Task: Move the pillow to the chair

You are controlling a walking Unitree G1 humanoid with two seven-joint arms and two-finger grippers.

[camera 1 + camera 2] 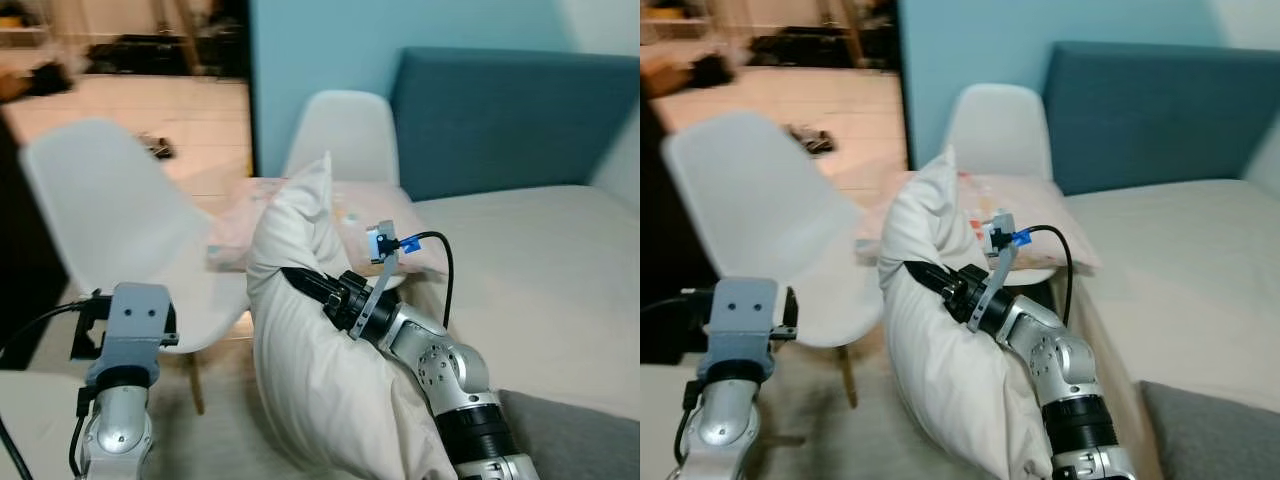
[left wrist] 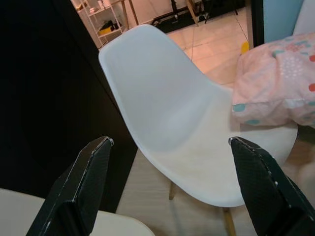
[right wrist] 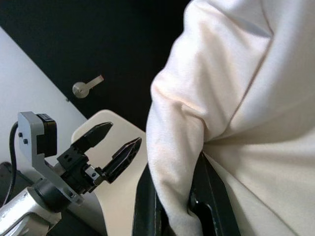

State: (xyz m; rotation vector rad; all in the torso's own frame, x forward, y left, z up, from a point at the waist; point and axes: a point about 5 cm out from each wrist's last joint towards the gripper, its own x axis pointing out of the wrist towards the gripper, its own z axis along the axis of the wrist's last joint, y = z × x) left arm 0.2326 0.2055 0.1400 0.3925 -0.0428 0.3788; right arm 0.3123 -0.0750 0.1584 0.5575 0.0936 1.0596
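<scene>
My right gripper (image 3: 177, 206) jaws pinching fold of white pillow (image 1: 300, 330), held beside chair (image 1: 110, 220). My left gripper (image 2: 172, 187) jaws spread, apparently facing chair seat.

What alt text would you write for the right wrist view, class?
The right gripper pinches a fold of the white pillow. Beyond it, the left gripper hangs open and empty before a dark door with a silver handle.
</scene>
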